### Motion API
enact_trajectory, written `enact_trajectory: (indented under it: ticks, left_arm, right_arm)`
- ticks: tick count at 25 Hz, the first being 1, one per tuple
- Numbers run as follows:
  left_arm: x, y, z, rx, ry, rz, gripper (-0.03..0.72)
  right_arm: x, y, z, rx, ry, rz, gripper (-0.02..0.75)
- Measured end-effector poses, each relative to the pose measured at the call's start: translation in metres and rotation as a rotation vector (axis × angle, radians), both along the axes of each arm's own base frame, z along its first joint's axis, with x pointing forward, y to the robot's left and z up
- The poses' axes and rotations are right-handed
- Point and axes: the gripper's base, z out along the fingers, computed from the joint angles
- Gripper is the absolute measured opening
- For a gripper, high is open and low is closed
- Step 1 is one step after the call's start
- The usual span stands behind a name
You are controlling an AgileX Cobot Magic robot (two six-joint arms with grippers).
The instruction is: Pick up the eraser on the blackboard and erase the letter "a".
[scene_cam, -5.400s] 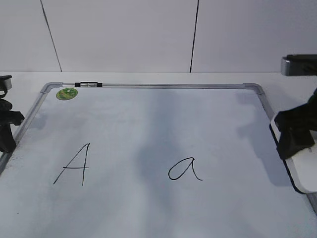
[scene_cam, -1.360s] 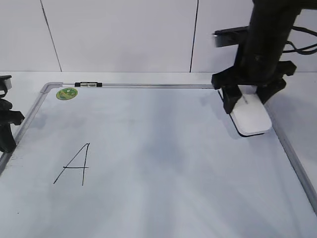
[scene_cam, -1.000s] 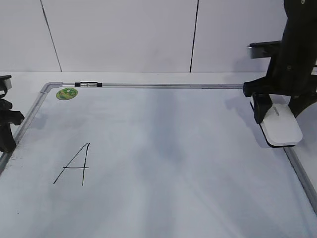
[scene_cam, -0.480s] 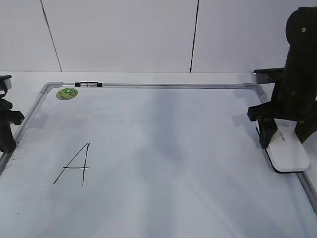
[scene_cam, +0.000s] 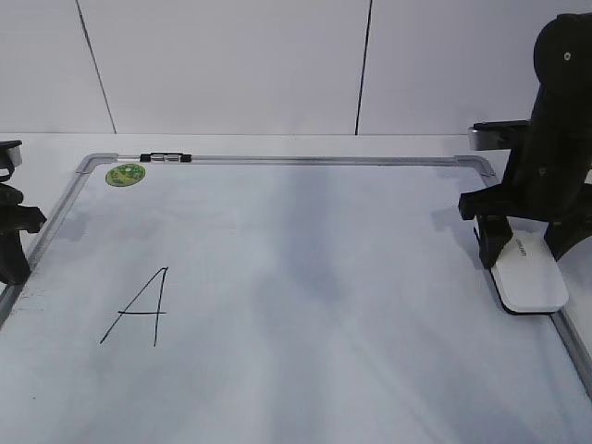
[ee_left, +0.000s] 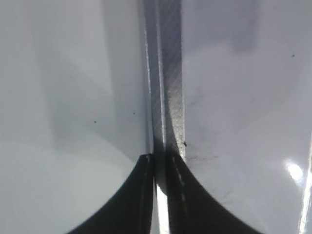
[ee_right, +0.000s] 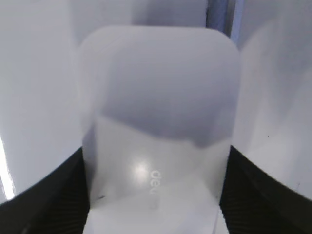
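Note:
The white eraser (scene_cam: 529,279) rests low on the blackboard (scene_cam: 305,250) at its right edge. My right gripper (scene_cam: 529,252) stands over the eraser with a black finger against each long side, shut on it. The right wrist view shows the eraser (ee_right: 156,112) between the fingers (ee_right: 155,161), with grey lettering on top. No lowercase "a" shows on the board; only the capital "A" (scene_cam: 139,310) is there. My left gripper (scene_cam: 11,250) is shut and empty over the board's left frame (ee_left: 168,73).
A round green sticker (scene_cam: 125,174) and a small black-and-silver clip (scene_cam: 165,158) sit at the board's top left edge. The board's grey frame runs just right of the eraser (scene_cam: 572,338). A white wall stands behind the table.
The lowercase "a" seen 5.4 s ago is gone. My right gripper carried the eraser from the board's upper right to its right edge, then shifted slightly up. The left arm has not moved.

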Motion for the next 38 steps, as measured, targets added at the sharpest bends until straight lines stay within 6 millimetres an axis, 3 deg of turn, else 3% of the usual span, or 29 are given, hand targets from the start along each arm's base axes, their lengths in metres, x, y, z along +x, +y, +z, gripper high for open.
enact_trajectory:
  ticks: [14, 23, 26, 34, 38]
  left_arm:
    - [0.000, 0.000, 0.000, 0.000, 0.000, 0.000, 0.049]
    - [0.000, 0.000, 0.000, 0.000, 0.000, 0.000, 0.049]
    - [0.000, 0.000, 0.000, 0.000, 0.000, 0.000, 0.049]
    - [0.000, 0.000, 0.000, 0.000, 0.000, 0.000, 0.059]
    - [0.004, 0.001, 0.003, 0.008, 0.003, -0.014, 0.143]
  right_arm:
    - [0.002, 0.000, -0.002, 0.001, -0.012, 0.000, 0.573]
    - [0.008, 0.001, -0.011, -0.003, -0.033, 0.006, 0.643]
    - [0.013, 0.001, 0.000, -0.003, -0.042, 0.004, 0.645]
    - [0.029, 0.001, 0.052, -0.014, -0.134, 0.007, 0.645]
    - [0.026, 0.001, 0.064, -0.012, -0.156, 0.019, 0.645]
